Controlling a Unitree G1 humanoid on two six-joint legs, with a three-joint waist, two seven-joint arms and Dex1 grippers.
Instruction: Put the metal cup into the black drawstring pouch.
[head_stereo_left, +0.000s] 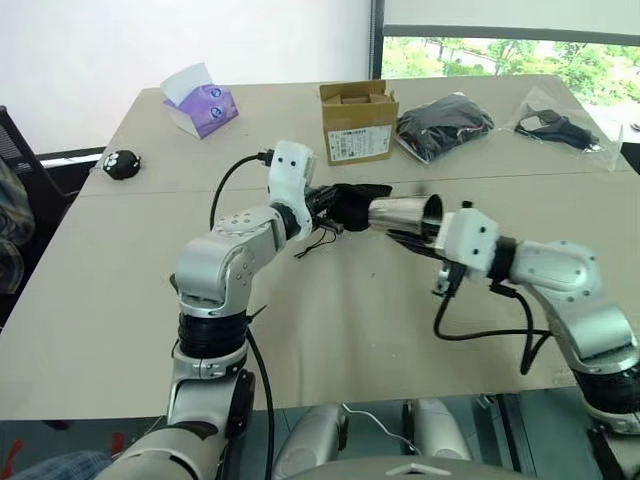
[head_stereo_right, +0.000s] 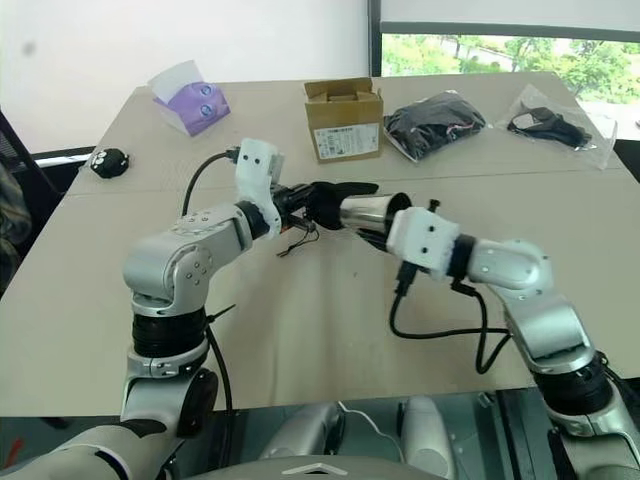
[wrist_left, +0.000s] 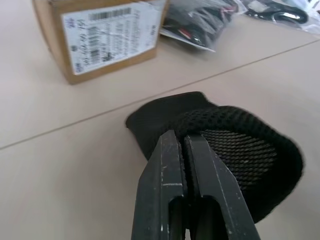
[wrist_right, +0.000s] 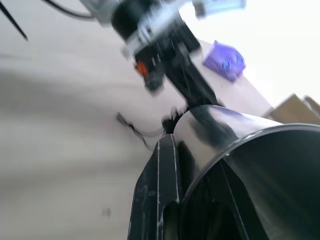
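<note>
Left fingers: I see my left gripper (wrist_left: 187, 150) with its black fingers (wrist_left: 165, 185) pressed together on the rim fabric of the soft matte black drawstring pouch (wrist_left: 235, 150), pinching its mouth.
Right fingers: my right gripper (wrist_right: 195, 195) grips the wall of the small shiny silver metal cup (head_stereo_left: 405, 213); one black finger (wrist_right: 157, 195) lies against the outside of the cup, and the other I cannot make out.
Cup: lying on its side in the air, held clear of the pale beige bench (head_stereo_left: 330, 330), its closed end towards the pouch and its open mouth facing my right wrist.
Pouch: hanging off the bench, directly beside the cup's closed end, touching or nearly so; I cannot tell whether the cup's end is inside the mouth. A thin black cord (head_stereo_left: 318, 243) dangles beneath the pouch.
Behind the cup: a brown cardboard box with a white label (head_stereo_left: 359, 122) stands farther back on the bench.
Beside the box: a black bundle in clear plastic (head_stereo_left: 444, 125), and beyond it a second clear bag with black contents (head_stereo_left: 560, 128).
Other side of the box: a purple and white tissue pack (head_stereo_left: 200, 100), and past it a small black rounded object (head_stereo_left: 121, 164) near the bench edge.
</note>
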